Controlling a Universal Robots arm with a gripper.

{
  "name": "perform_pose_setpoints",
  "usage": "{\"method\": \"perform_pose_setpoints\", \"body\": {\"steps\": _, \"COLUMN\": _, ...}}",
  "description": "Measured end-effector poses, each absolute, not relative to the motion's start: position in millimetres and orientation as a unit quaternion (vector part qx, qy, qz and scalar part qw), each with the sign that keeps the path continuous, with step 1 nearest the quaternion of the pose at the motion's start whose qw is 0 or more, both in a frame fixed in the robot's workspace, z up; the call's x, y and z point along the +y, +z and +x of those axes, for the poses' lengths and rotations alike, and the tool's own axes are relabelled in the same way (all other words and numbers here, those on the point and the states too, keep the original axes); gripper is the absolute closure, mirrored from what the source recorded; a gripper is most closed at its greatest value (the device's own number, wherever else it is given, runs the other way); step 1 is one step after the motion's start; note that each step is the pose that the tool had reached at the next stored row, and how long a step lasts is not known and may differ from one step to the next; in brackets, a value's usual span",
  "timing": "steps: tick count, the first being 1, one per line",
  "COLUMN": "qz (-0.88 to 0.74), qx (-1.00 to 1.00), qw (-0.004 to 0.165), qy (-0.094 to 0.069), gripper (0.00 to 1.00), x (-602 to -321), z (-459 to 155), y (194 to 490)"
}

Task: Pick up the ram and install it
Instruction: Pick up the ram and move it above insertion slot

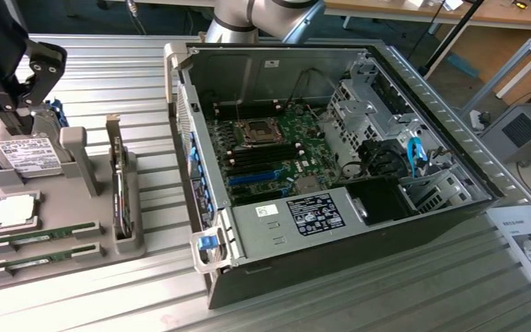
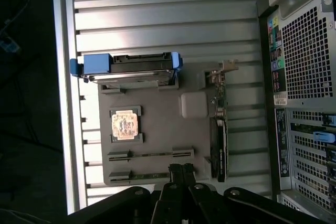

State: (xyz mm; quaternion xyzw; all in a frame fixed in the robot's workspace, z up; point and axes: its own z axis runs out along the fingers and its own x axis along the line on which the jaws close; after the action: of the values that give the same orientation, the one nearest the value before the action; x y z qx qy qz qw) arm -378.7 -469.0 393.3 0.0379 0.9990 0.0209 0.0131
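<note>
Grey moulded tray (image 1: 79, 220) holds the ram (image 1: 39, 237) and its twin (image 1: 33, 257), seated in two parallel slots along the tray's edge farthest from the hard drive (image 1: 28, 153). The gripper (image 2: 181, 170) hangs above the tray, its fingers pressed together with nothing between them. In the wrist view their tips overlap the tray's edge by the twin's end. The open computer case (image 1: 339, 173) stands beside the tray, on the side where the expansion card (image 1: 121, 187) stands.
</note>
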Motion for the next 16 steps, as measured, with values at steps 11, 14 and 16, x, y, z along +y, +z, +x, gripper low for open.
{"method": "perform_pose_setpoints", "body": {"steps": 11, "qz": 0.038, "qx": 0.999, "qw": 0.013, "qy": 0.019, "gripper": 0.89, "x": -480, "z": -379, "y": 393}}
{"method": "perform_pose_setpoints", "body": {"steps": 14, "qz": 0.038, "qx": 0.999, "qw": 0.013, "qy": 0.019, "gripper": 0.89, "x": -484, "z": -379, "y": 393}}
{"method": "perform_pose_setpoints", "body": {"steps": 16, "qz": 0.038, "qx": 0.999, "qw": 0.013, "qy": 0.018, "gripper": 0.89, "x": -486, "z": -379, "y": 393}}
